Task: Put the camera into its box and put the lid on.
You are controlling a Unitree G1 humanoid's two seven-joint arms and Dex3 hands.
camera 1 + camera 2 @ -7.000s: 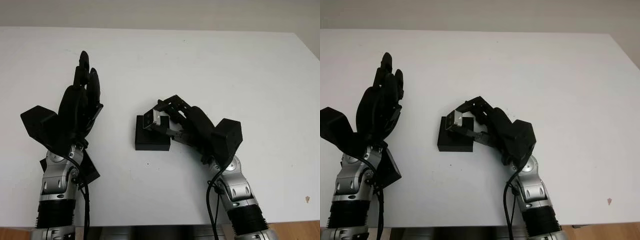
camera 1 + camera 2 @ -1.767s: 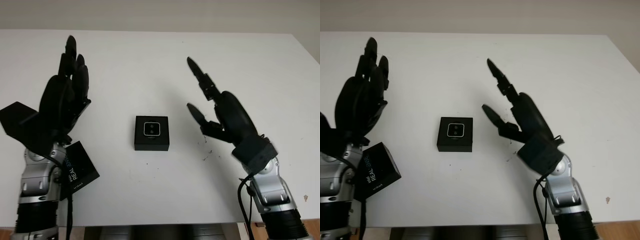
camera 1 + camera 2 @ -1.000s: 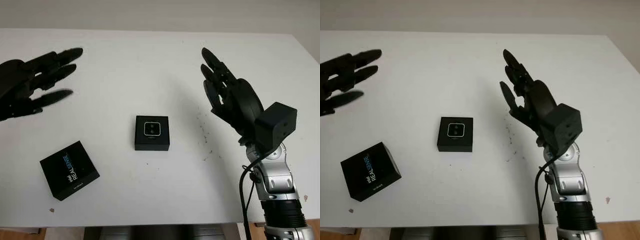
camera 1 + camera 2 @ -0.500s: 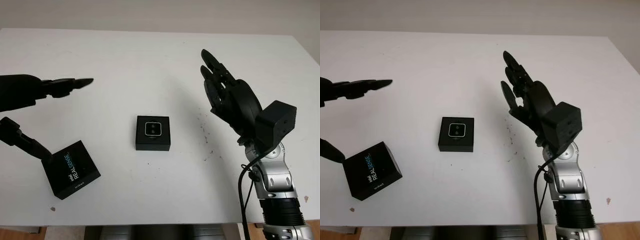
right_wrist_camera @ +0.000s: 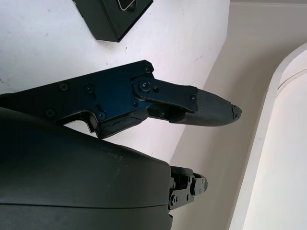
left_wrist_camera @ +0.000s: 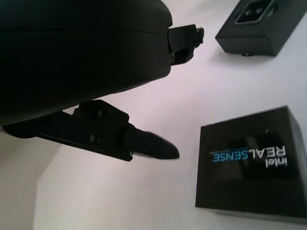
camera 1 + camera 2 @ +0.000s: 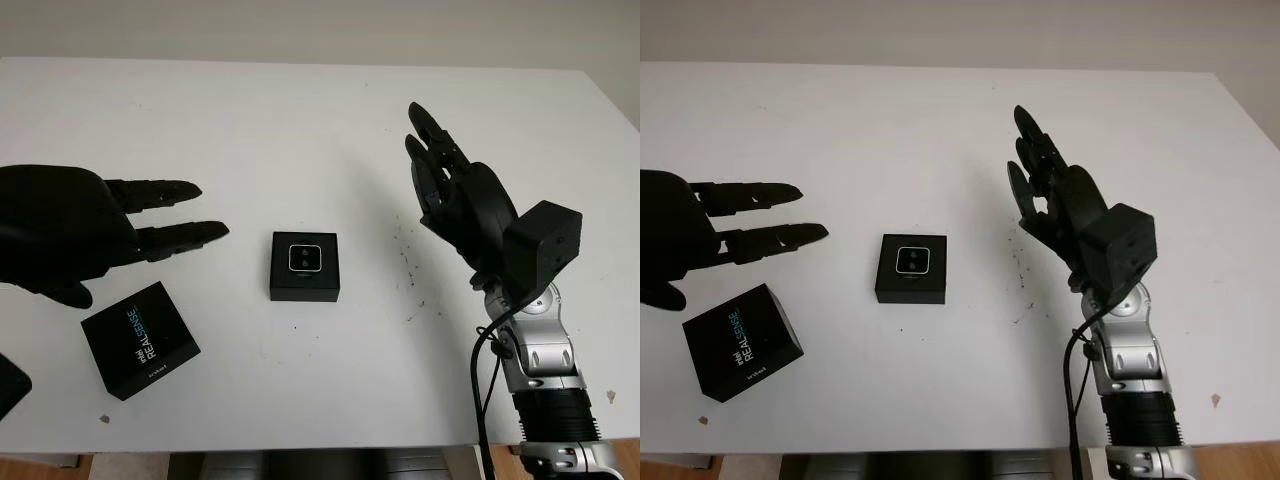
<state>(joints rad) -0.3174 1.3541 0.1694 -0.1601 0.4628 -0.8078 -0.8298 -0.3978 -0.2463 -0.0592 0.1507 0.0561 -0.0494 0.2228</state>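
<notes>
Camera (image 7: 304,258) is sitting face-up in its box (image 7: 304,267), mid-table (image 7: 300,110), apparently seated already. Lid (image 7: 139,340) is lying to the box's near-left, apart from it, awaiting pickup. Left hand (image 7: 75,235) is hovering above the lid, left of box, unclenched, holding 0 items. Right hand (image 7: 455,195) is raised right of box, unclenched, touching nothing.

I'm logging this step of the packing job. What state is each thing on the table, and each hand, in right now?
box: open, no lid on it, flat on the table.
camera: seated in the box, face up.
lid: off the box, on the table apart from it, print up.
left hand: open, above the lid.
right hand: open, raised beside the box.
</notes>
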